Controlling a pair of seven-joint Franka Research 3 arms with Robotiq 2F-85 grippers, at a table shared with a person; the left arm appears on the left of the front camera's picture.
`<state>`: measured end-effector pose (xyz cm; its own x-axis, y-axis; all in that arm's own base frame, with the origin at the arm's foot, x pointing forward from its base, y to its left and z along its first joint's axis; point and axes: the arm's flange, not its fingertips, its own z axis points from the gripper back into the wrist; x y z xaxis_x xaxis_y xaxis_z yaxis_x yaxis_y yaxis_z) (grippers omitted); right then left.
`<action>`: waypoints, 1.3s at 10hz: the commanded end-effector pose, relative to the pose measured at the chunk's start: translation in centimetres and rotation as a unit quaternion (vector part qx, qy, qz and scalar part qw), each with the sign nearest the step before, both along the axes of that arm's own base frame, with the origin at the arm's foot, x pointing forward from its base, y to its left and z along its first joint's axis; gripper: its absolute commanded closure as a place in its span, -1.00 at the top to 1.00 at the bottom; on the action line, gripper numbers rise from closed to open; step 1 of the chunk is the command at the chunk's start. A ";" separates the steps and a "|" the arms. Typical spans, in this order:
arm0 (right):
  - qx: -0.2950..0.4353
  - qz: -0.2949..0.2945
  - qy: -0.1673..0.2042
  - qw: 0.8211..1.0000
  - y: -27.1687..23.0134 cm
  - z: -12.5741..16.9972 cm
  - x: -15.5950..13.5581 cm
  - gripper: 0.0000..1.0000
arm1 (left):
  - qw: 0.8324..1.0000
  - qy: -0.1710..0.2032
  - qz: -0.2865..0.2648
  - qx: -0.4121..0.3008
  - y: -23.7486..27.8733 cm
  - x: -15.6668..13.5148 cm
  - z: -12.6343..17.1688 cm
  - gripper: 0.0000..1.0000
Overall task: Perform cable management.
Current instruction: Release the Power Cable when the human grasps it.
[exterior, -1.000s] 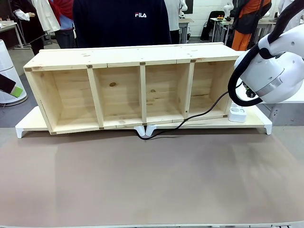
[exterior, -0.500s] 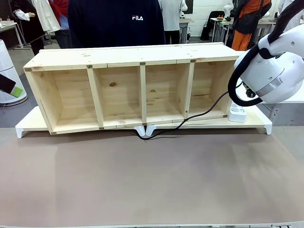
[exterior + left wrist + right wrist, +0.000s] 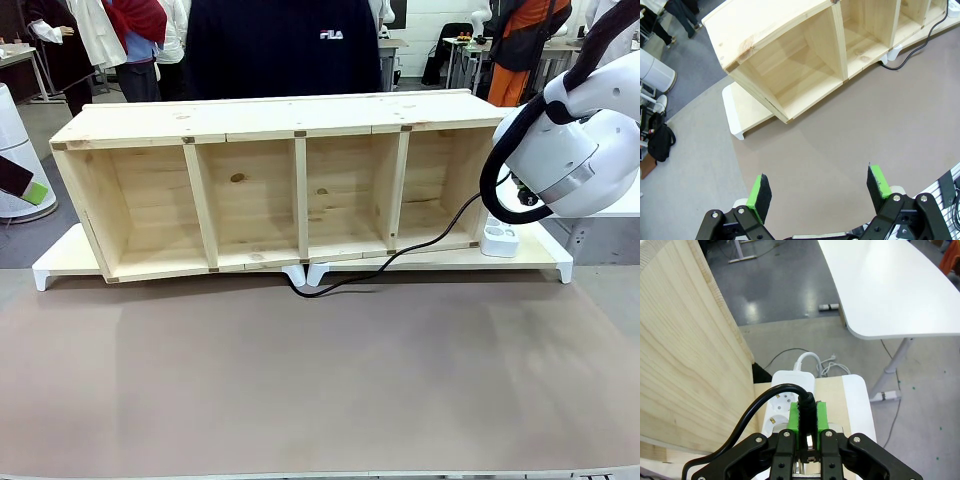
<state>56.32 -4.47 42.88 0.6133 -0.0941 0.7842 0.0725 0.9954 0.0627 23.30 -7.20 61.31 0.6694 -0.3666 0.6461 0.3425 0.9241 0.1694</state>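
So, from the front, the cable (image 3: 420,243) runs from the right claw above the white power strip (image 3: 500,238) at the right end of the wooden shelf (image 3: 270,120), across the bottom of the last box, and down to the table (image 3: 320,380), where its end curls by the little white feet. It is loose and not tidy yet.

From the left wrist, the left claw (image 3: 819,186) is wide apart and holds nothing, high over the table.

From the right wrist, the right claw (image 3: 808,421) is squeezed on the cable's black plug just over the power strip. Most of the tidying looks left to do.
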 end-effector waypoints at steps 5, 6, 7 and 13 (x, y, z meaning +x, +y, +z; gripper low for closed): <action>-0.002 -0.002 -0.003 1.000 -0.1 0.2 0.0 -0.67 | 1.000 0.001 0.000 -0.003 0.0 0.0 0.0 1.00; -0.002 -0.002 -0.003 1.000 -0.1 0.2 0.0 -0.67 | 1.000 0.001 0.000 -0.003 0.0 0.0 0.0 1.00; -0.002 -0.002 -0.003 1.000 -0.1 0.2 0.0 -0.67 | 1.000 0.001 0.000 -0.003 0.0 0.0 0.0 1.00; -0.002 -0.002 -0.003 1.000 -0.1 0.2 0.0 -0.67 | 1.000 0.001 0.000 -0.003 0.0 0.0 0.0 1.00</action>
<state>56.32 -4.47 42.88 0.6133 -0.0941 0.7843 0.0725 0.9954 0.0627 23.30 -7.20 61.31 0.6694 -0.3666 0.6461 0.3425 0.9241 0.1694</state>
